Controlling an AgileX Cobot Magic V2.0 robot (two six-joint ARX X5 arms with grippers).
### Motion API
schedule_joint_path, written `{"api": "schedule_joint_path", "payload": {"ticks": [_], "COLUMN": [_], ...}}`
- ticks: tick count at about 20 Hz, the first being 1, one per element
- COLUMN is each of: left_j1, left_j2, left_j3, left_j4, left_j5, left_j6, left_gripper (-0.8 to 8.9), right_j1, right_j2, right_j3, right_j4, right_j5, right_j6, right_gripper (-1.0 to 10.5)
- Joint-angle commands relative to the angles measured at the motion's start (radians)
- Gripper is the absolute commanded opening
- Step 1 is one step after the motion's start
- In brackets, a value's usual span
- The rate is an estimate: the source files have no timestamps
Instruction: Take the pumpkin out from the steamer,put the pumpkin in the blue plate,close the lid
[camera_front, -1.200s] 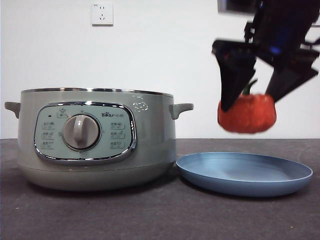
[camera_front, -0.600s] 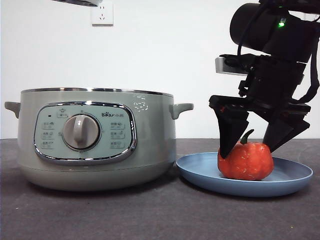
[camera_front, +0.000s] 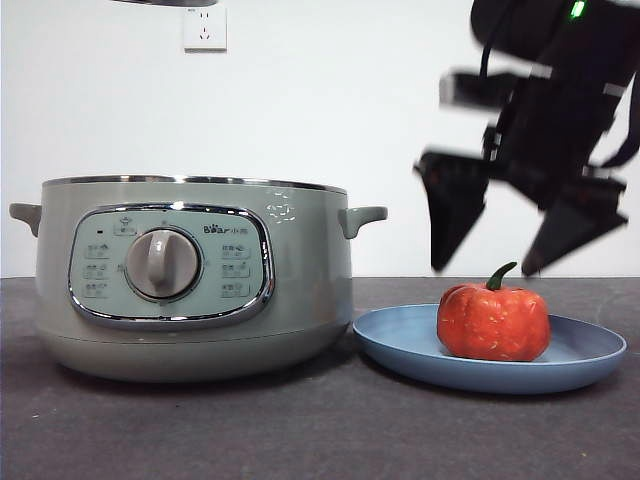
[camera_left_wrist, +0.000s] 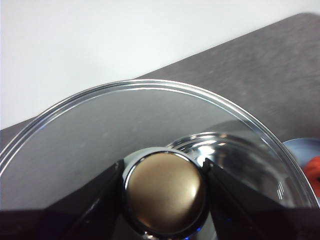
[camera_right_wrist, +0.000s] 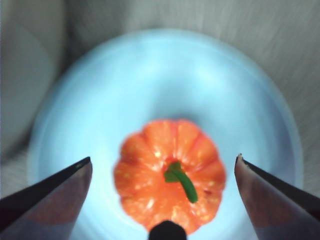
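Observation:
The orange-red pumpkin (camera_front: 494, 322) (camera_right_wrist: 170, 182) with its green stem rests in the blue plate (camera_front: 400, 340) (camera_right_wrist: 165, 75), to the right of the steamer (camera_front: 190, 275). My right gripper (camera_front: 487, 270) (camera_right_wrist: 162, 165) hangs open just above the pumpkin, jaws spread wide and touching nothing. The steamer stands with no lid on it. My left gripper (camera_left_wrist: 165, 172) is shut on the knob (camera_left_wrist: 165, 192) of the glass lid (camera_left_wrist: 100, 125), held high; only its rim (camera_front: 165, 3) shows at the front view's top edge.
A white wall with a socket (camera_front: 204, 27) stands behind the dark table (camera_front: 300, 430). The steamer's side handle (camera_front: 362, 217) sticks out toward the plate.
The right gripper lowered the pumpkin into the blue plate, opened its jaws and rose clear of it. The lid's rim came into sight at the top left.

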Motion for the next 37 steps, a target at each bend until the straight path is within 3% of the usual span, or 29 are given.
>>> {"api": "schedule_joint_path", "payload": {"ticks": [1,7,19,37], "left_j1": [0.000,0.000,-0.001,-0.029], "left_j2": [-0.011,0.003,0.296,0.386], "left_j3": [-0.058,-0.232,-0.243,-0.243], "left_j4": [0.104,0.272,0.504,0.462], "left_j5": [0.016,0.041,0.171,0.215], "left_j6": [-0.041,-0.117,-0.146,-0.159], "left_gripper": [-0.08,-0.08,-0.08,-0.08], "right_j1": [0.002,0.002,0.002,0.002], "right_j2": [-0.091,-0.324,-0.511,-0.510], "right_j3": [-0.008,-0.008,-0.008,-0.008], "right_j4": [0.000,-0.011,-0.069,-0.095], "right_j5": [-0.001,0.000,0.004,0.004], "right_j6": [0.009,0.010,0.029,0.029], "right_gripper": [4.7,4.7,4.7,4.7]}}
